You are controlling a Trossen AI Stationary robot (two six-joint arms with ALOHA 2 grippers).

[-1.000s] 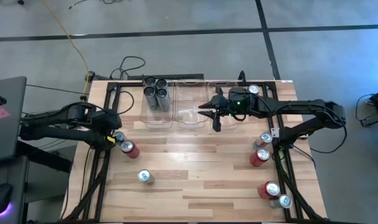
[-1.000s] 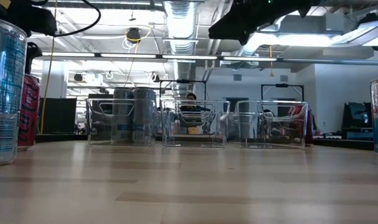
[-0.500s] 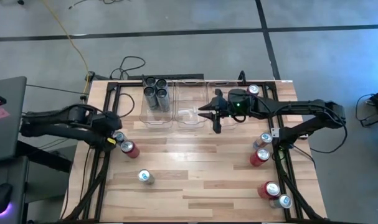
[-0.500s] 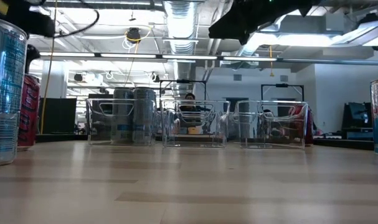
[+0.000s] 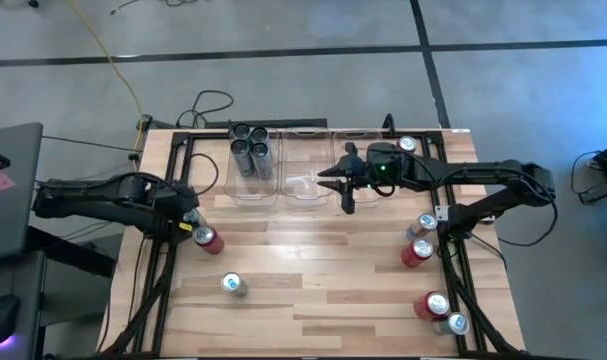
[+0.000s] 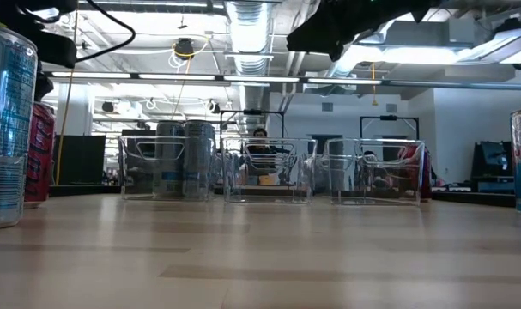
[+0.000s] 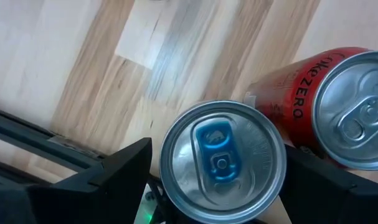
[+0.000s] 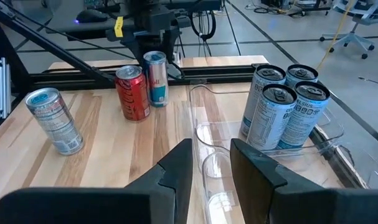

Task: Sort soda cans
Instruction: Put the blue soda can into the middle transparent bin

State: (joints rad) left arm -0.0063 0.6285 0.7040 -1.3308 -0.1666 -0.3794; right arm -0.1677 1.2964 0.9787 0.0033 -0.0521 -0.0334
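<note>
While the left gripper (image 7: 217, 186) is hanging over the silver-blue can (image 7: 221, 154) at the table's left edge, fingers spread to either side of it and not yet clamped, a pick looks to be in hand. The red can (image 7: 326, 102) is standing just beside it. The next move probably calls for closing squarely without nudging that neighbour; the right gripper (image 5: 335, 182) is waiting, slightly parted and holding nothing, above the middle bin (image 5: 305, 193).
</note>
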